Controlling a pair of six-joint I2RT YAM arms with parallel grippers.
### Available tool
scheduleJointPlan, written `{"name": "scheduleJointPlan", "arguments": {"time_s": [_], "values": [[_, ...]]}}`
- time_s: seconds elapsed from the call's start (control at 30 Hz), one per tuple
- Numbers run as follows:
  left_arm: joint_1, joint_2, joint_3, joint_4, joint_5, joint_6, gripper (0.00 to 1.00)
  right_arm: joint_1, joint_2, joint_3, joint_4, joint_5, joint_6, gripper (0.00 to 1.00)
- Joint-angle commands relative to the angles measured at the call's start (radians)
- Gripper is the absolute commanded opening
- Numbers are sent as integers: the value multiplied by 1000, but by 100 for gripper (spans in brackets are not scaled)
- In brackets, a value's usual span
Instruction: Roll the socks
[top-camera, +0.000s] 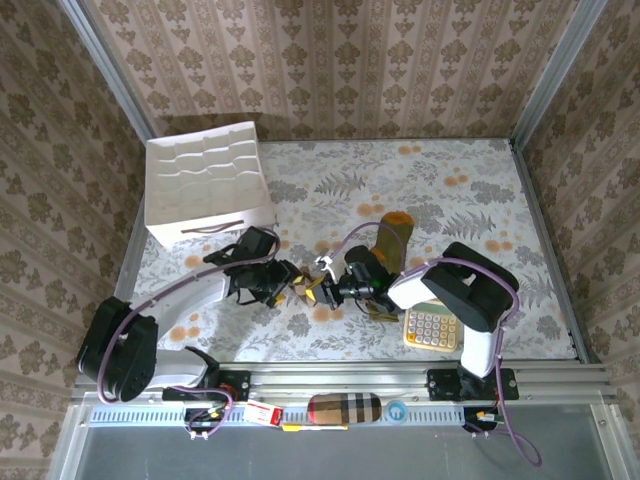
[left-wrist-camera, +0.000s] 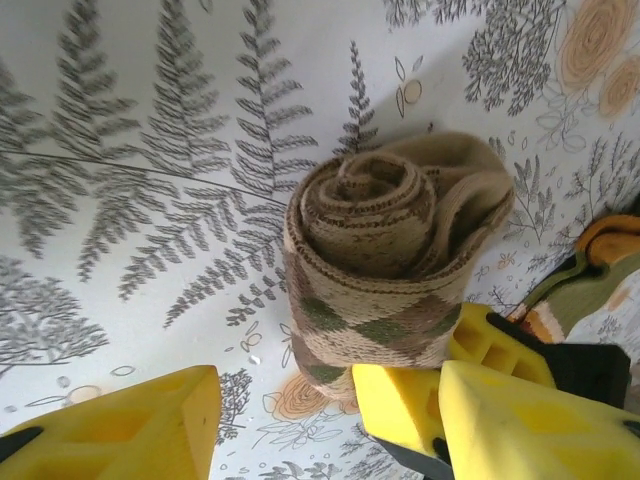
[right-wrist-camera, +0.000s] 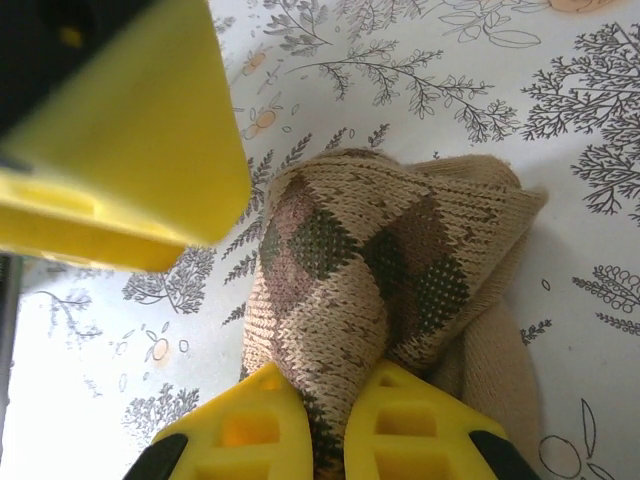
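Rolled argyle sock (left-wrist-camera: 385, 270) sits just beyond left claw's (left-wrist-camera: 330, 388) parted fingers

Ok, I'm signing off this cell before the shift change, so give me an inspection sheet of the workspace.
Surface: floral-print table, nothing spilled.
Job's things: argyle sock rolled at centre; olive sock unrolled beside it.
Clutter: white divider box, calculator, plaid case at the near edge.
Claws: right claw shut on the argyle sock; left claw open beside it.
Cables: purple cables hang in loose loops.
Surroundings: patterned wallpaper walls.
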Motion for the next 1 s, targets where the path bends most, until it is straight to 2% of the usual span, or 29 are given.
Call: {"name": "scheduleJointPlan", "arguments": {"time_s": [0.0,0.2,0.33,0.43,0.53,0.6,0.67,0.73,0.8,0.87,0.9,0.97], "values": [[-26,46,7,104,-14,-34,61,-35,123,-89,-293,-78,72,0],[-50,157,26,168,-19,-11,62,-70,172,-78,-347,-109,113,0],[-54,217,20,188,-36,11,58,-87,198,-45,-414,-130,130,0],[-54,258,25,149,-59,17,47,-95,194,-24,-449,-130,127,0],[-59,311,68,-12,-69,44,24,-76,133,-4,-513,-77,47,3],[-63,349,96,-154,-69,63,15,-34,49,14,-573,12,-55,15],[-64,372,101,-247,-72,79,8,48,-59,20,-610,180,-176,31],[-61,357,80,-273,-80,66,3,134,-172,-23,-546,375,-256,41],[-52,341,71,-291,-69,54,2,219,-282,-97,-404,567,-329,52],[-48,333,79,-309,-63,48,1,278,-317,-83,-398,708,-381,56],[-47,333,88,-320,-62,47,2,320,-307,-41,-451,817,-404,56],[-45,336,102,-331,-60,46,2,384,-277,12,-490,952,-447,56]]}}
